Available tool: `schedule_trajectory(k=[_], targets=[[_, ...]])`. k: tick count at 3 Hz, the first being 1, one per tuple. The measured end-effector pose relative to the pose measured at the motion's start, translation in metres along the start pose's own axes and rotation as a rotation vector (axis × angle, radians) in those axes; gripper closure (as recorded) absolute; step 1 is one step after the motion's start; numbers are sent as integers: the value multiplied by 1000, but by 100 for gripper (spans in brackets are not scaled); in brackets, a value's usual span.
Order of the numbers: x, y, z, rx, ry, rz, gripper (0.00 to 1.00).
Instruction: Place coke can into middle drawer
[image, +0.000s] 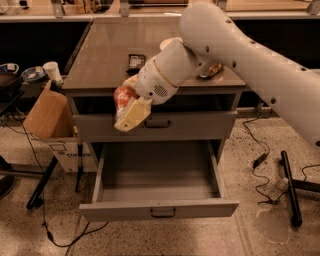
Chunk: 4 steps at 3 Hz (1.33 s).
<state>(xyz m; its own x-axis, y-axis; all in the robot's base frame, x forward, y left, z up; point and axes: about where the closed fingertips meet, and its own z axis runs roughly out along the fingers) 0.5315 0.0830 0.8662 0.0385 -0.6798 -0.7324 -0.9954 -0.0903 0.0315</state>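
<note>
Well above the open middle drawer (200, 207), the hand (126, 111) pinches the coke can (123, 95) just off the tabletop (110, 55) edge, before the upper drawer front (200, 125)

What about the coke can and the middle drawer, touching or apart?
Apart. The camera view shows the gripper holding the coke can up by the upper drawer front, well above the open middle drawer.

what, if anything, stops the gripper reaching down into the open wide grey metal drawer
Likely nothing. The gripper, shut on the red-orange coke can, hangs before the upper drawer front, above the open middle drawer, whose tray shows nothing inside.
</note>
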Motion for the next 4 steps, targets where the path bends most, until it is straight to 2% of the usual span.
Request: schedule_trajectory(k=[1, 2, 3, 4], targets=[[6, 1, 27, -3, -17, 0, 100], [42, 1, 90, -29, -23, 84, 100], [85, 7, 155, -45, -33, 198, 100], [136, 3, 210, -13, -53, 316, 100]])
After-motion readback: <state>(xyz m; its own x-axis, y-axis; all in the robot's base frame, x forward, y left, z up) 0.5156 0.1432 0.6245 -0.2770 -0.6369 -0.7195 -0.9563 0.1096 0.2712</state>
